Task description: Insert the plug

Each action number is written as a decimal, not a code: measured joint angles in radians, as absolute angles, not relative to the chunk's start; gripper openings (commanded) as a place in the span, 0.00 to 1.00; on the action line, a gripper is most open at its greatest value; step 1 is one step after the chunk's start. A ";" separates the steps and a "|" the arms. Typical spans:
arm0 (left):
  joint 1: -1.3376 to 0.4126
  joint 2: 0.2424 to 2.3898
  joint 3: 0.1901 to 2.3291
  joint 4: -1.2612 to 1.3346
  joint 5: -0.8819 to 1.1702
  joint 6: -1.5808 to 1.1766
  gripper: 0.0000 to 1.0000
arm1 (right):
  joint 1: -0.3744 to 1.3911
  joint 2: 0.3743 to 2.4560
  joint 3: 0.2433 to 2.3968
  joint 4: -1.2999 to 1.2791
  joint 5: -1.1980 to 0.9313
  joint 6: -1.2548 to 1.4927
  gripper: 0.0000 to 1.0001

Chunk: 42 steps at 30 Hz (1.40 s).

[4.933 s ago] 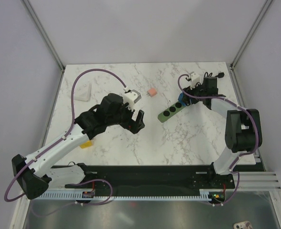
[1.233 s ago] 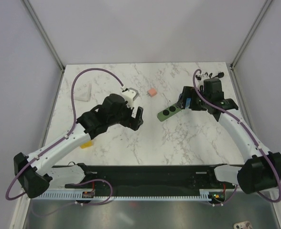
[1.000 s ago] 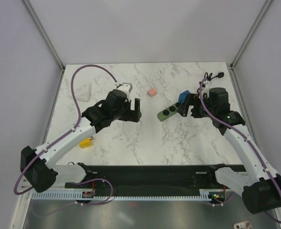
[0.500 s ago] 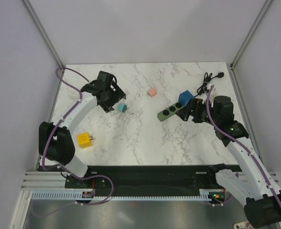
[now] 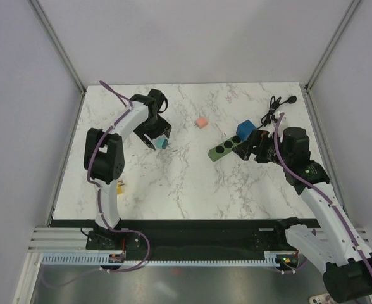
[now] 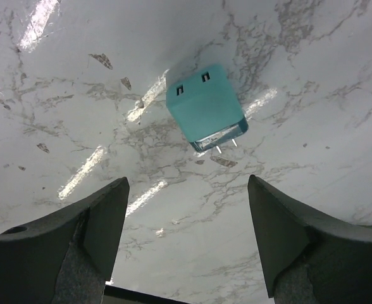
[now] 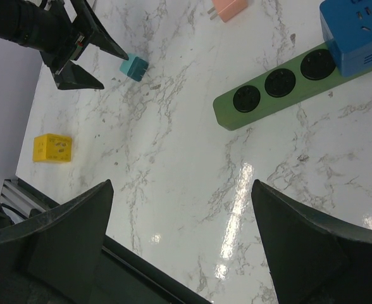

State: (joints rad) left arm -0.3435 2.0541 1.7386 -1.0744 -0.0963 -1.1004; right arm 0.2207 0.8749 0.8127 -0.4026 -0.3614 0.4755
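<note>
Now | left hand [image 6: 186, 183] released, teal plug [image 6: 205, 107] just ahead | right hand [image 7: 181, 183] released near green strip [image 7: 281, 85]

Each arm, the left arm [image 5: 128, 120] and the right arm [image 5: 325, 206], consisted of white tubular links joined by black joint housings. A purple cable [image 5: 113, 94] ran in loose loops along each arm. The fingers [image 6: 104, 221] were matte black, broad and wedge-shaped, tapering to pointed tips, with a finely grained surface.
</note>
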 measured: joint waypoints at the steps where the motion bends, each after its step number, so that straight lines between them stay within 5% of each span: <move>1: -0.344 2.065 1.742 -1.081 -0.102 -1.103 0.83 | 0.221 0.874 0.813 -0.404 -0.361 0.475 0.98; 25: -0.344 2.233 1.840 -1.084 -0.173 -1.181 0.78 | 0.221 0.863 0.823 -0.413 -0.366 0.472 0.98; 34: -0.348 2.251 1.838 -1.054 -0.197 -1.156 0.43 | 0.221 0.865 0.823 -0.427 -0.365 0.468 0.98; 37: -0.364 2.247 1.838 -1.040 -0.236 -1.100 0.19 | 0.221 0.867 0.823 -0.431 -0.362 0.476 0.98; 38: -0.372 2.244 1.836 -1.035 -0.251 -1.065 0.02 | 0.221 0.868 0.823 -0.431 -0.362 0.484 0.98; 42: -0.429 2.184 1.804 -0.988 -0.324 -0.895 0.02 | 0.221 0.892 0.823 -0.430 -0.367 0.517 0.95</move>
State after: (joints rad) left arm -0.4286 2.1838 1.8042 -0.9878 -0.3237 -0.8948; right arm 0.2211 0.8921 0.8234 -0.4301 -0.3668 0.5175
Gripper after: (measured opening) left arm 0.549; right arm 0.981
